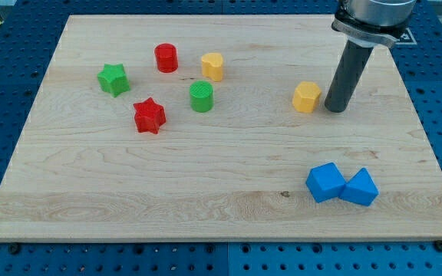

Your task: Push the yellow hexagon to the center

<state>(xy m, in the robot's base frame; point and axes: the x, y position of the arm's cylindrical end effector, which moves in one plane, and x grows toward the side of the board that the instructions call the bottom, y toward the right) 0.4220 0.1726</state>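
A yellow block [307,97] that looks hexagonal sits right of the board's middle, in the upper half. My tip [334,108] rests on the board just to its right, with a narrow gap between them. A second yellow block [212,67], rounded and heart-shaped, stands left of centre near the view's top.
A red cylinder [166,58], green star [113,79], green cylinder [201,96] and red star [150,116] cluster at the upper left. A blue cube [326,182] touches a blue triangular block [359,188] at the lower right. The wooden board [221,207] lies on a blue pegboard.
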